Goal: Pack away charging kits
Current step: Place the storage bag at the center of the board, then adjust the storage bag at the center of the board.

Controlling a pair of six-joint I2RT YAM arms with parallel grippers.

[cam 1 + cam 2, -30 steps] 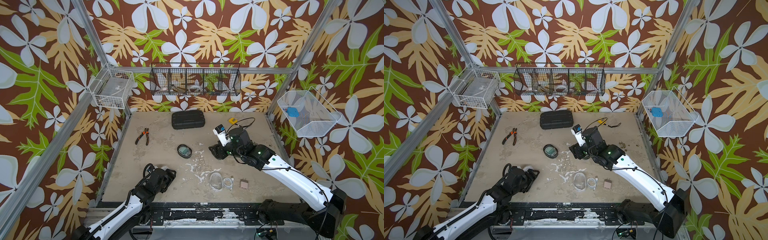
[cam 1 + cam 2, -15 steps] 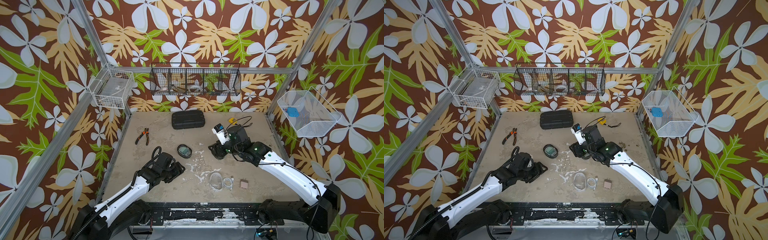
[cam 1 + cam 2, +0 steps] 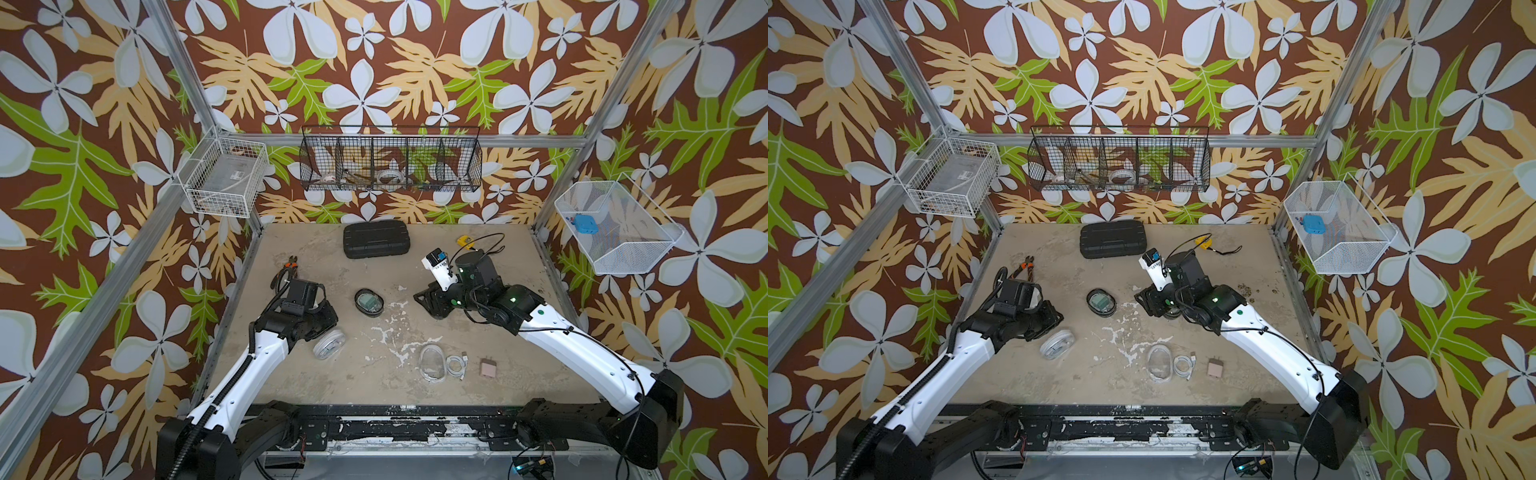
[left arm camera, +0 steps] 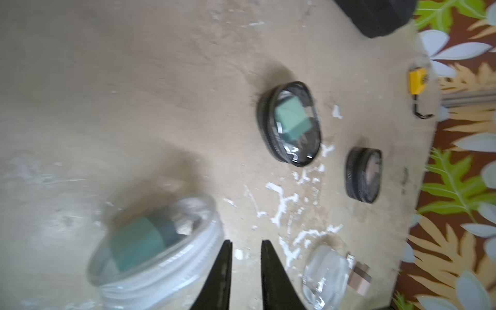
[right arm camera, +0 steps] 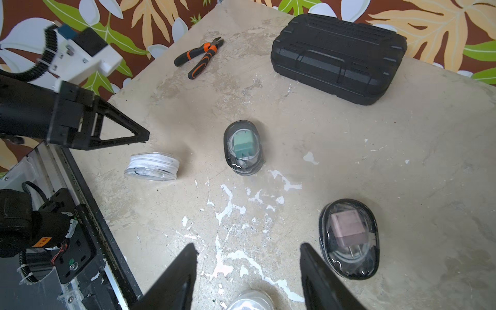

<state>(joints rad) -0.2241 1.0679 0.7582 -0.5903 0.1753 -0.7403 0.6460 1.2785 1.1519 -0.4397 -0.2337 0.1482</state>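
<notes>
Left jaws narrowly apart, right jaws wide, both empty; rimmed teal case point(image 3: 368, 302), clear teal case point(image 3: 328, 344) and pink case point(image 5: 349, 239) appear packed, leaving empty case point(image 3: 432, 363), cable point(image 3: 456, 365) and plug point(image 3: 488, 368) loose at table point(image 3: 374, 382) front.

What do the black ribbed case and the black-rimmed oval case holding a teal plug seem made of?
Black ribbed case: probably hard moulded plastic, matte; ribs and recessed handle show. Black-rimmed oval case: clear glossy top, likely plastic, since the teal plug shows through; rim material unclear.
</notes>
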